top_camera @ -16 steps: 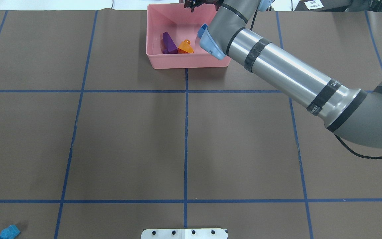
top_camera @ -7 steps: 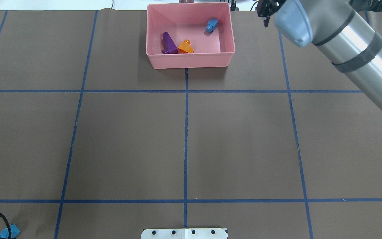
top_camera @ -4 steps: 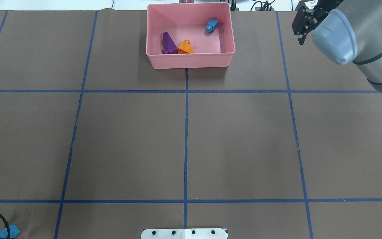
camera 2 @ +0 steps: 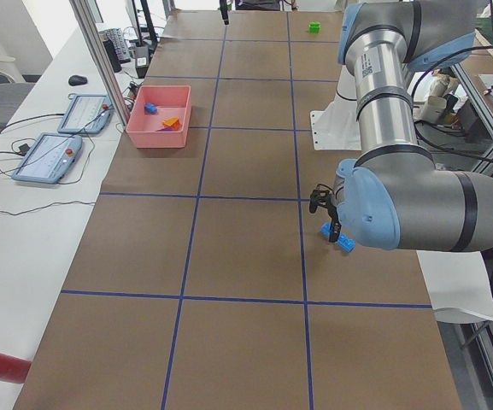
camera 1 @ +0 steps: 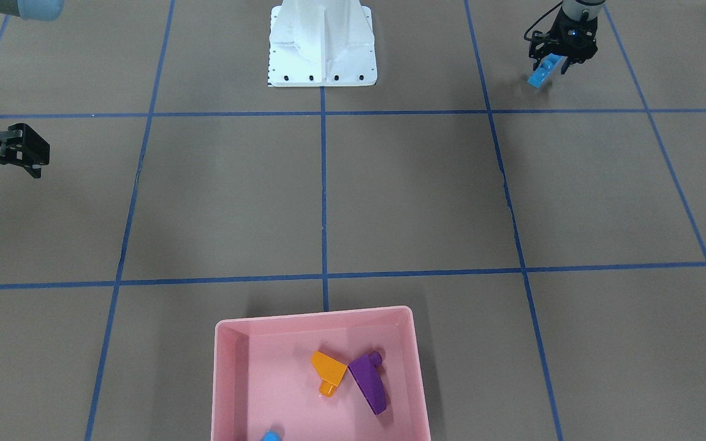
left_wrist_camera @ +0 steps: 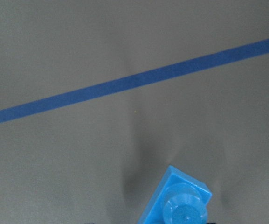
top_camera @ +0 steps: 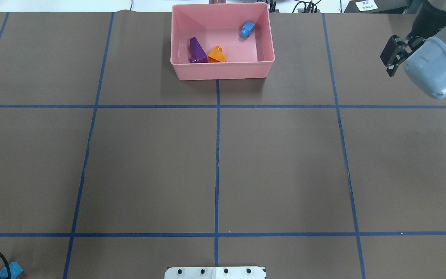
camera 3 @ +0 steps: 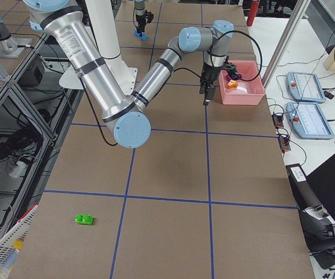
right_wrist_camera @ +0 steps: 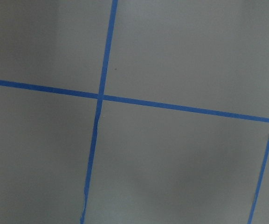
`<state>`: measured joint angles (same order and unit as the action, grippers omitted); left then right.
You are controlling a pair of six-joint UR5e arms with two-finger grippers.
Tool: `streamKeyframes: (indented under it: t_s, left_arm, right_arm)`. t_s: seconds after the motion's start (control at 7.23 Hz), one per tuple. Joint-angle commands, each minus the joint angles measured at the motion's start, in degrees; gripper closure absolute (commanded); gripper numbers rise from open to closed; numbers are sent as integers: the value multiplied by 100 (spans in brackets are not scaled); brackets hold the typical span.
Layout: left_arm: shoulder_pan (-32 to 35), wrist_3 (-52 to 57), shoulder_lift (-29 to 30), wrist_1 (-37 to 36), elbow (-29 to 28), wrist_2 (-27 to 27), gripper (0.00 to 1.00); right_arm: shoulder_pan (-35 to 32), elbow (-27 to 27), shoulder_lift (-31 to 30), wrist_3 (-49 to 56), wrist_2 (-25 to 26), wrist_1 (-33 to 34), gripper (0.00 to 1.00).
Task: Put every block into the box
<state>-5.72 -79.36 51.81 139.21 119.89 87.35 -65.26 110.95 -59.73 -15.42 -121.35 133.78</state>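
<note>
At far left, our left gripper (camera 1: 556, 56), not there two seconds ago, is now closing on the long blue block (camera 1: 542, 72) at one end, tilted. The box (top_camera: 223, 71) holds the purple block (top_camera: 197, 49), orange block (top_camera: 216, 55) and small blue block (top_camera: 247, 28). Our right gripper (top_camera: 392, 58) has swung rightward off the box, fingers parted, empty. The green block (camera 3: 85, 220) lies farther right on the table.

Box (top_camera: 223, 72) at 12 o'clock: smooth pink plastic, soft sheen.
Purple block (top_camera: 198, 49), orange block (top_camera: 217, 55), small blue block (top_camera: 247, 28): glossy hard plastic.
Long blue block (left_wrist_camera: 177, 203) at 7 o'clock: glossy plastic, highlight on stud.
Table cover (top_camera: 149, 166): matt brown paper, faint creases.
Grid lines (top_camera: 216, 155): blue tape.
Right arm (camera 3: 81, 50): brushed metal tube, matt grey joints.
</note>
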Motion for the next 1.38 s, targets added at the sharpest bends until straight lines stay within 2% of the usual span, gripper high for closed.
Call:
streamKeyframes:
  t_s: [0.0,0.14,0.28,0.55,0.69,0.83,1.11,1.24]
  left_arm:
    - [-52,0,-4,53,-1,-7,83]
    - [-34,-26,-57,201,51,-7,100]
    - [-8,-166,-118,350,60,-7,100]
    - [27,-229,-853,597,567,2,100]
    - [141,-229,-1022,607,788,45,100]
    - [533,-211,-1024,607,1042,281,100]
    - [1892,-132,-928,589,1203,1857,100]
    - [2282,33,-736,572,1212,2300,100]
  right_arm:
    - [-293,163,-678,984,6,-62,0]
    - [-451,225,-950,1345,-38,-63,0]
    - [-522,225,-1162,1444,-47,-89,0]
    - [-837,260,-1697,2414,-29,-228,0]
    - [-1040,278,-2126,2560,-90,-665,0]
    - [-1085,313,-2809,2683,-204,-1443,0]
    - [-1077,104,-3822,2676,-616,-2913,0]
    - [-1077,67,-4384,2632,-792,-3554,0]
